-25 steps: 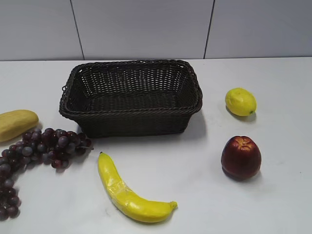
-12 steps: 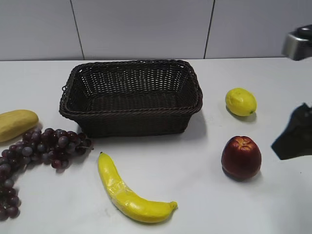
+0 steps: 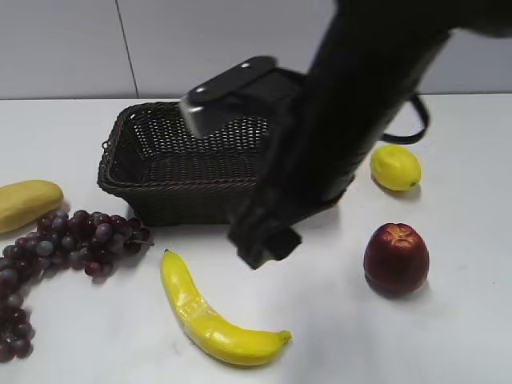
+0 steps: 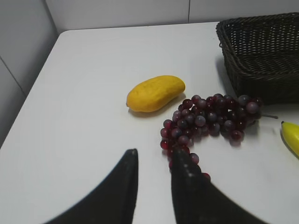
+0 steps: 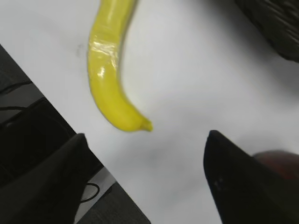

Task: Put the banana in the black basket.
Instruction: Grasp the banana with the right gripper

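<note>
The bright yellow banana (image 3: 212, 320) lies on the white table in front of the black basket (image 3: 152, 152), curved, with its small tip to the right. The right wrist view shows the banana (image 5: 107, 79) just beyond my right gripper (image 5: 145, 135), whose jaws are wide open and empty above the table near its front edge. In the exterior view my right arm reaches across the basket's right half and its gripper (image 3: 264, 240) hangs above and to the right of the banana. My left gripper (image 4: 154, 158) is partly open and empty beside the grapes (image 4: 210, 119); it does not show in the exterior view.
A bunch of dark red grapes (image 3: 72, 240) and a blunt yellow-tan fruit (image 3: 28, 202) lie at the left. A lemon (image 3: 394, 166) and a red apple (image 3: 395, 258) lie at the right. The table's front edge (image 5: 93, 177) is close to the right gripper.
My right arm has swung in from the right edge of the exterior view to above the table in front of the basket. The fruits and the basket have not moved.
</note>
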Controlling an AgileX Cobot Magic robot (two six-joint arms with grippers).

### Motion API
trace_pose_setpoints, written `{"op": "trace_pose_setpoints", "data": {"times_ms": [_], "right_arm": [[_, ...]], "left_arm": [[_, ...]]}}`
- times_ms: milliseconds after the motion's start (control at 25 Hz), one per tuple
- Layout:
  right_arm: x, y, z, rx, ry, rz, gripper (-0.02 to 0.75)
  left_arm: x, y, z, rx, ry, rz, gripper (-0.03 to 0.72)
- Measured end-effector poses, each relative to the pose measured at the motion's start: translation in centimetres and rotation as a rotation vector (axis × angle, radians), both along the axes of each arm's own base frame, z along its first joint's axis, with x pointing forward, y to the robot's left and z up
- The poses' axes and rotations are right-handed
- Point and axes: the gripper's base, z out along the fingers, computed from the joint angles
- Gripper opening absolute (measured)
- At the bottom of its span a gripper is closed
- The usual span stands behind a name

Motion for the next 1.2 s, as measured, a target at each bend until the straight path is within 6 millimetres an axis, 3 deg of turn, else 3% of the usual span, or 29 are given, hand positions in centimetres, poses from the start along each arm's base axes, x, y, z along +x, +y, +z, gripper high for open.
{"op": "trace_pose_setpoints", "data": {"times_ms": [160, 480, 840, 1200], "right_arm": [[0.9, 4.2, -3.2, -0.029, 0.040, 0.007, 0.573], [0.5, 8.5, -9.3, -0.091, 0.139, 0.001, 0.573], [1.0, 9.5, -13.1, -0.131, 0.176, -0.035, 0.573], [1.1, 9.7, -14.7, -0.146, 0.191, -0.042, 0.551]], "left_arm": [[0.0, 0.0, 0.0, 0.000, 0.000, 0.000, 0.237], [0.0, 0.0, 0.0, 0.000, 0.000, 0.000, 0.237], [0.0, 0.0, 0.0, 0.000, 0.000, 0.000, 0.237], [0.0, 0.0, 0.0, 0.000, 0.000, 0.000, 0.237]]}}
